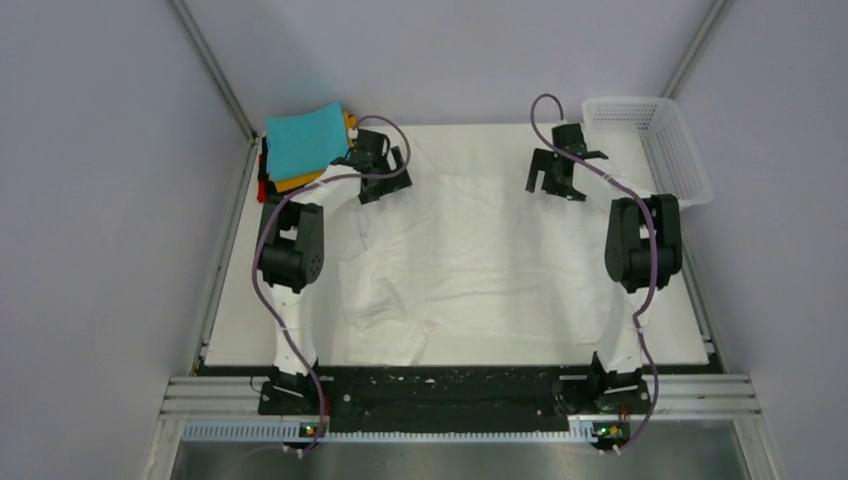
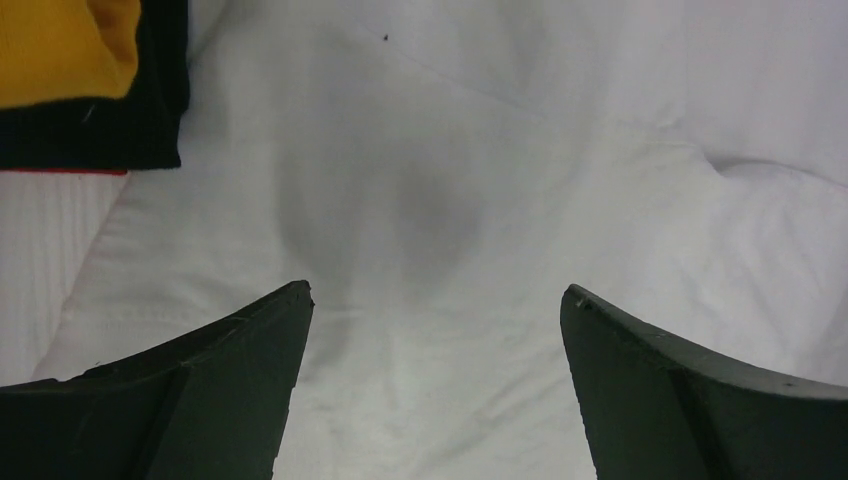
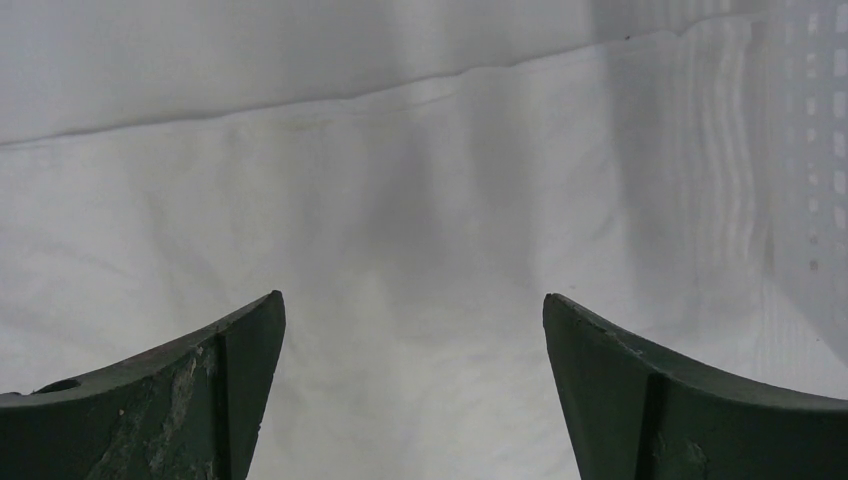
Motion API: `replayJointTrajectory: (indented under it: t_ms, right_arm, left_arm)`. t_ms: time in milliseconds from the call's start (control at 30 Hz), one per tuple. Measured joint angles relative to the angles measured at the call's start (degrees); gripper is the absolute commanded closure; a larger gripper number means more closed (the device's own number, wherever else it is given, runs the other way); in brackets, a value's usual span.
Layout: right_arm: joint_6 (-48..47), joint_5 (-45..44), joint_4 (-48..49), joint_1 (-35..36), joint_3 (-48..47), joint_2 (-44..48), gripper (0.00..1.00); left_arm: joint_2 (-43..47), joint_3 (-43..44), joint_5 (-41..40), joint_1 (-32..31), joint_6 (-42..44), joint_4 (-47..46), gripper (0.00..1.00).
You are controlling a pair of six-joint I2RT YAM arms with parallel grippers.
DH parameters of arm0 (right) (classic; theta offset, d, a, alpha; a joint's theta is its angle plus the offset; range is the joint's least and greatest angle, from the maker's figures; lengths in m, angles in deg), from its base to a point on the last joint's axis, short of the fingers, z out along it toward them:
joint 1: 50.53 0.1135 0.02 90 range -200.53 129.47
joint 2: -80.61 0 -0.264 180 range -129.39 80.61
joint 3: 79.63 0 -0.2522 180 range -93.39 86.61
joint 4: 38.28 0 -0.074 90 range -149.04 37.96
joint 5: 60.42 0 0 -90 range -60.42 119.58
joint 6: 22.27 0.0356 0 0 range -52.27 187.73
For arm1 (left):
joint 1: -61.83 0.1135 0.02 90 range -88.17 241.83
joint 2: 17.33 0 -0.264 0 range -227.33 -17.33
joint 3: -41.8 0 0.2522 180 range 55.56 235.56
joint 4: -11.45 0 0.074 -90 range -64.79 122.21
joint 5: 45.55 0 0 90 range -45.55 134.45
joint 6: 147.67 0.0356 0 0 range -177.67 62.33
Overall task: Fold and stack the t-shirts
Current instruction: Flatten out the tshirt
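A thin white t-shirt point(image 1: 470, 265) lies spread and wrinkled over the middle of the table. A stack of folded shirts sits at the far left corner, teal point(image 1: 303, 140) on top, with orange point(image 1: 302, 182), black and red edges below. My left gripper point(image 1: 383, 186) is open above the white shirt's far left part point(image 2: 430, 200), beside the stack; the orange point(image 2: 65, 45) and black point(image 2: 100, 130) shirts show in its wrist view. My right gripper point(image 1: 553, 187) is open above the shirt's far right edge point(image 3: 400, 230). Both hold nothing.
A white plastic mesh basket point(image 1: 660, 145) stands at the far right corner; its wall shows in the right wrist view point(image 3: 810, 150). Grey walls enclose the table on three sides. Black arm bases and a metal rail run along the near edge.
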Motion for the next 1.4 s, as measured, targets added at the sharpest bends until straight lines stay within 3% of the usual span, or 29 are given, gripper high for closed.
replayJointTrajectory:
  t_ms: [533,967,1400]
  right_arm:
    - [-1.0,-2.1,-6.2,-0.3,-20.2,-17.6,0.01]
    - [-3.0,-1.8,-10.3,-1.9,-47.0,-33.5,0.01]
    - [-6.3,5.3,-9.1,-2.1,-49.9,-34.7,0.01]
  left_arm:
    - [-13.7,15.5,8.1,4.9,0.3,-3.2,0.01]
    - [-28.3,37.9,12.2,7.4,-1.2,-3.5,0.01]
    - [-33.6,46.8,15.0,8.6,-2.4,-6.8,0.01]
